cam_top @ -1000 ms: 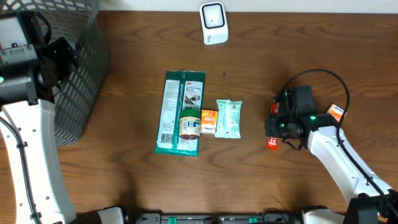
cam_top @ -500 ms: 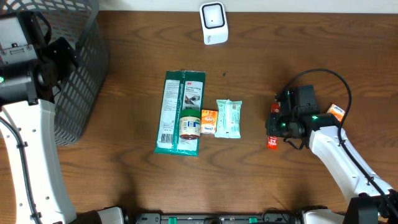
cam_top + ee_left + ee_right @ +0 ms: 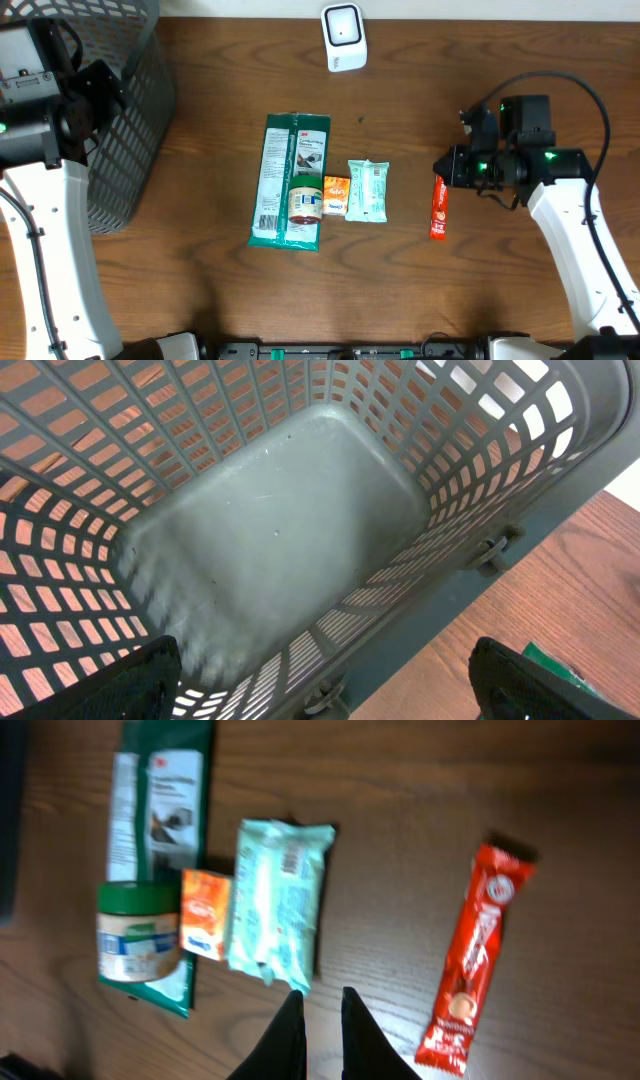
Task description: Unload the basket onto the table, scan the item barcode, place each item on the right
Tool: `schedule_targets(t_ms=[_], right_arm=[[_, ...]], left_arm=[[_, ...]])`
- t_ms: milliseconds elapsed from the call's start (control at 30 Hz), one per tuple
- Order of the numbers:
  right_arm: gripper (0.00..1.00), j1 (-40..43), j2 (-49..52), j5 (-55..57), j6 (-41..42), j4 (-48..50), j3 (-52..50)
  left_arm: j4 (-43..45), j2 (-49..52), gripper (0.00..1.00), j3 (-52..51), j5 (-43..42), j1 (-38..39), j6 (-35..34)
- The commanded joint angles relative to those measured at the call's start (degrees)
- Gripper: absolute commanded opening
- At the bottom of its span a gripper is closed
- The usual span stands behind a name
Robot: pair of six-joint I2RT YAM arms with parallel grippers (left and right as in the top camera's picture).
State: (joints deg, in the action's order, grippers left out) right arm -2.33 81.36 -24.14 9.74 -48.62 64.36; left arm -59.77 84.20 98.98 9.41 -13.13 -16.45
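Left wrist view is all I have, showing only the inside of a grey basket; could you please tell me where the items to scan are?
Observer: In the middle of the table, a green packet with a small jar on it, an orange packet and a pale green pack lie side by side.
Operator: Thank you. Is the right gripper holding anything?
Observer: No; the right gripper is nearly closed, nothing between its fingers, near a red stick sachet.
Operator: And the scanner?
Observer: A white scanner stands at the table's far edge.
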Motion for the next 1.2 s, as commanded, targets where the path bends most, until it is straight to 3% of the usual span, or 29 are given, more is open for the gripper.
schedule_targets(t_ms=[0,867,967,1167], right_arm=[[0.09,0.4,0.0,-1.4,-2.1,-0.9,1.2],[0.08,0.3,0.0,1.2,-2.1,-2.8,-0.5],[0.02,0.3,0.0,1.2,-2.1,-2.8,-2.0],[0.02,-2.1,0.1,1.2,-0.3,1.8,-9.7]], left_arm=[[0.0,-0.1,0.92,0.3,0.7,-0.3,0.5],[0.0,-0.1,0.92,0.3,0.7,-0.3,0.5],[0.0,-0.1,0.93,0.3,0.7,-0.3,0.5],[0.0,-0.1,0.92,0.3,0.7,-0.3,0.5]])
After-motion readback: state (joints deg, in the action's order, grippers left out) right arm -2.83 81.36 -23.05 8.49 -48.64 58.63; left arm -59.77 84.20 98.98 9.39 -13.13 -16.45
